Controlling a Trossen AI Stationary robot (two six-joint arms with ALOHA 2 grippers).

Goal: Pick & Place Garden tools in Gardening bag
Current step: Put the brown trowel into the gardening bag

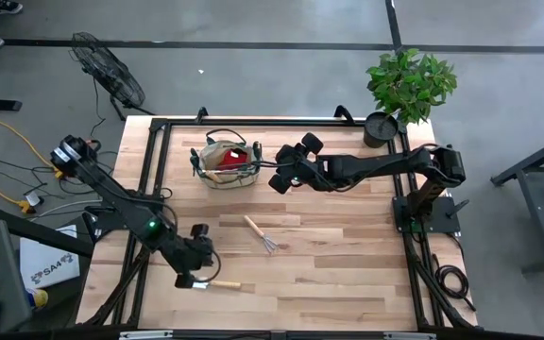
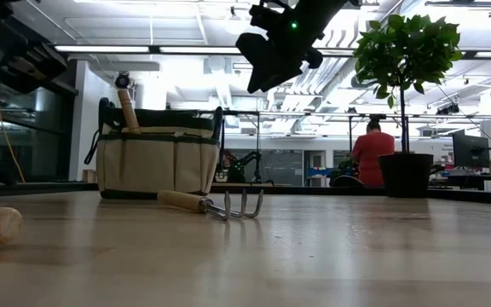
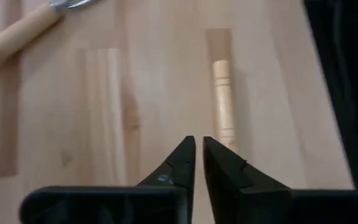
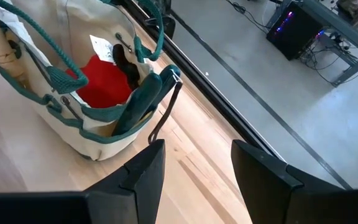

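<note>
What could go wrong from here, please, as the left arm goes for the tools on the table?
The left gripper hovers over the wooden-handled tool near the table's front edge with its jaws almost shut; descending that way, it could jab the handle and roll it off. The wooden-handled metal hand rake lies loose nearby. The right gripper, jaws open, hangs beside the beige canvas bag and could snag its green loop handles.

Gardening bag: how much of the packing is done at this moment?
Partly done: the beige canvas bag with green trim already holds something red and a wooden handle. Nothing is held; the open right gripper hovers beside the bag. Left: the wooden-handled hand rake and a wooden-handled tool by the left gripper.
</note>
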